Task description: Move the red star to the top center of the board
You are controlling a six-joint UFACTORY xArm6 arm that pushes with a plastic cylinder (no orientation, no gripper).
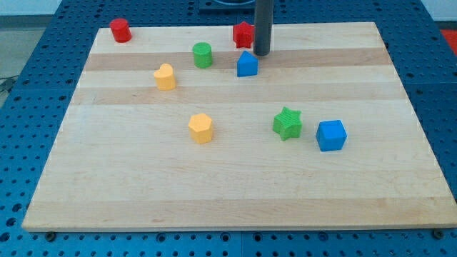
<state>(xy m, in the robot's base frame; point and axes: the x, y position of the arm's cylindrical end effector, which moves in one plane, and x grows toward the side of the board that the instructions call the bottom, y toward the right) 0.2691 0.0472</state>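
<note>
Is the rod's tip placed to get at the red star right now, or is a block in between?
Probably yes: my tip sits right beside the red star, on its right, with nothing between them. The blue block lies just below, clear.

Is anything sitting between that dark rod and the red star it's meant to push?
Nothing visible. My tip sits right beside the red star block, on its right in the view, and the star is already near the wooden board's top centre.

A straight dark rod [263, 25] comes down upright from the view's top edge, just right of centre. My tip [261, 54] sits low near the view's top, at the rod's lower end. The arm above is out of view.
</note>
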